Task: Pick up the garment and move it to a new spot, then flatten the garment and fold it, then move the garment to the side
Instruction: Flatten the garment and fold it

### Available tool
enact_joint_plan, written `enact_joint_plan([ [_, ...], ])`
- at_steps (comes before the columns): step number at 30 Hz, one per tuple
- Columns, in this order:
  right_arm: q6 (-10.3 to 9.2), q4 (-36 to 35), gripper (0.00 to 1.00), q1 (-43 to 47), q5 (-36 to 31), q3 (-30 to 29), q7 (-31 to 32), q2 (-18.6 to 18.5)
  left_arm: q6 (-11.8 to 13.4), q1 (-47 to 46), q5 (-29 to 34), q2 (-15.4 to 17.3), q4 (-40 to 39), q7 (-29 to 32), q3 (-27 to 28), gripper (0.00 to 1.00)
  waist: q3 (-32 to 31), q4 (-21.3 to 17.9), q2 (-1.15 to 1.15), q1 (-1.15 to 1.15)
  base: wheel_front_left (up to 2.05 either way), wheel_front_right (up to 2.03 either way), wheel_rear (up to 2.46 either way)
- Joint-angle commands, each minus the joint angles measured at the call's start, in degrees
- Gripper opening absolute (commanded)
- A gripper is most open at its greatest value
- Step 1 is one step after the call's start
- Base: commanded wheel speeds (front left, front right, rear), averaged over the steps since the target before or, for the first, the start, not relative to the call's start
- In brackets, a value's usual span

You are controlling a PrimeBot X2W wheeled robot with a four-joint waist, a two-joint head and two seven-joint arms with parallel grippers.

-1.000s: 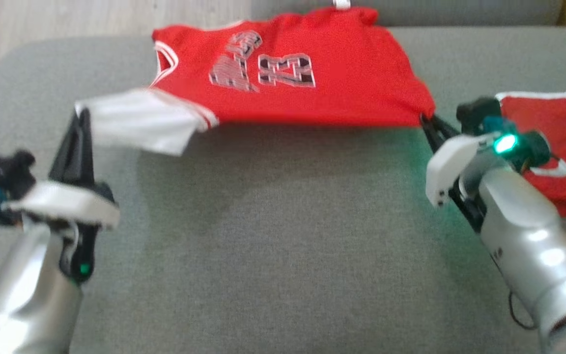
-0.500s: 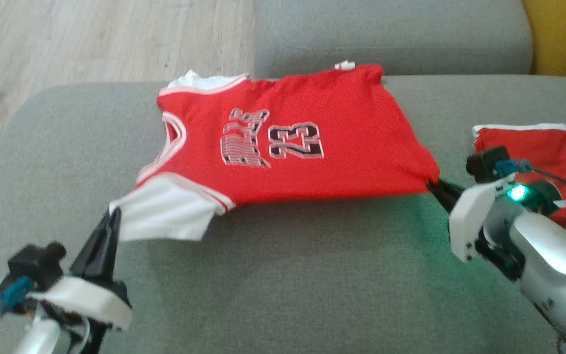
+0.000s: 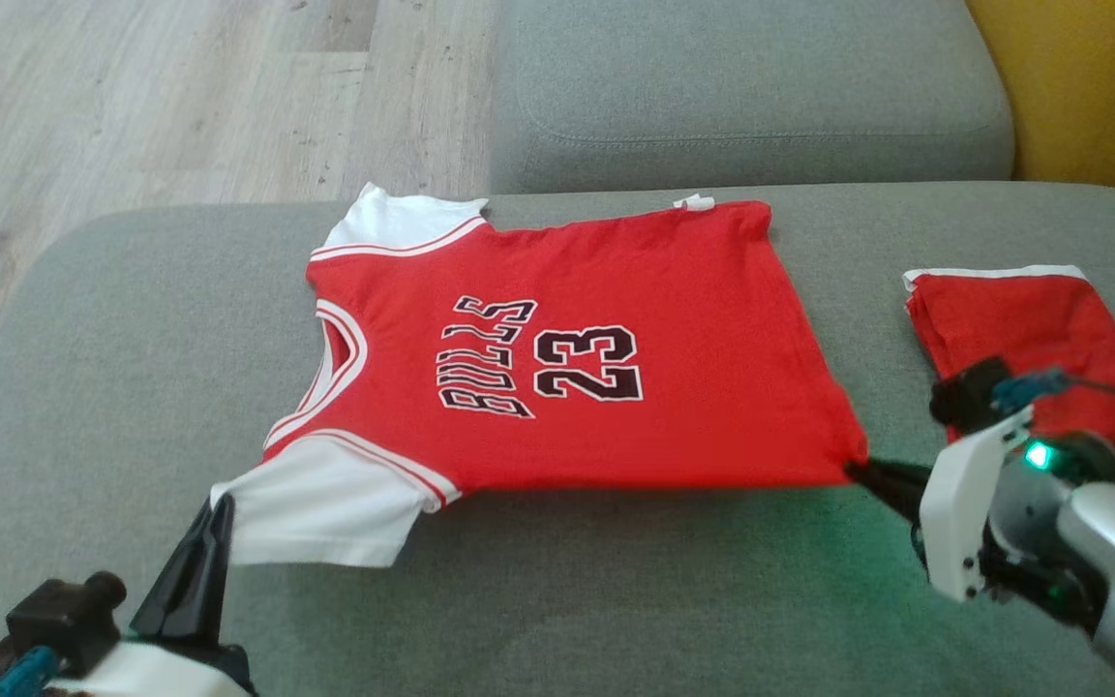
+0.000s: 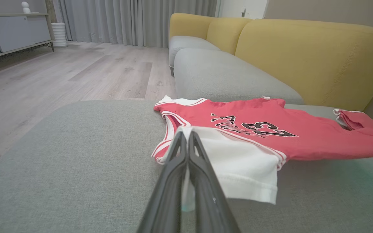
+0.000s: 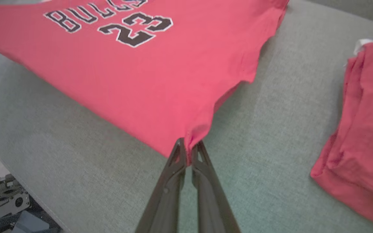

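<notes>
The garment [image 3: 616, 358] is a red jersey with white sleeves and "BULLS 23" in black, spread print-up on the grey sofa seat [image 3: 132, 319]. My left gripper [image 3: 221, 505] is shut on the near white sleeve's corner; the left wrist view has that sleeve [image 4: 238, 165] pinched at the left gripper [image 4: 186, 134]. My right gripper [image 3: 856, 469] is shut on the near hem corner, and in the right wrist view the red cloth [image 5: 134, 74] bunches at the right gripper [image 5: 189, 144]. The near edge hangs slightly lifted between both grippers.
A folded red garment [image 3: 1027, 334] with a white edge lies on the seat to the right, close to my right wrist. A second grey cushion [image 3: 741, 97] and a yellow backrest [image 3: 1090, 87] lie beyond. Wooden floor [image 3: 132, 97] borders the seat's left edge.
The head camera has tilted, so the whole scene sits lower in view. The jersey still lies spread on the seat, both grippers still pinching its near corners.
</notes>
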Motion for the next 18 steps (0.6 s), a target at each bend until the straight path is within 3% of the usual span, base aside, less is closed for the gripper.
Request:
enact_joint_plan([
  [1,0.39,-1.7,0.0,-0.3,-0.1,-1.7,-0.1,-2.0,0.4,-3.0,-0.1,1.9,-2.4,0.0,3.1,0.0,0.1,0.0,0.0,0.01,0.0,0.0,0.0],
  [10,0.39,-2.4,0.0,-1.4,-2.7,-7.2,1.4,0.4,1.0,-8.2,1.1,2.8,-2.6,1.1,3.4,0.0,1.5,-1.0,0.0,0.01,0.0,0.0,0.0],
  [18,0.39,-0.7,0.0,-4.7,-5.3,-8.7,3.5,3.9,-0.1,-15.9,1.5,3.4,1.6,2.8,3.2,0.0,4.2,-1.9,0.0,0.01,0.0,0.0,0.0],
])
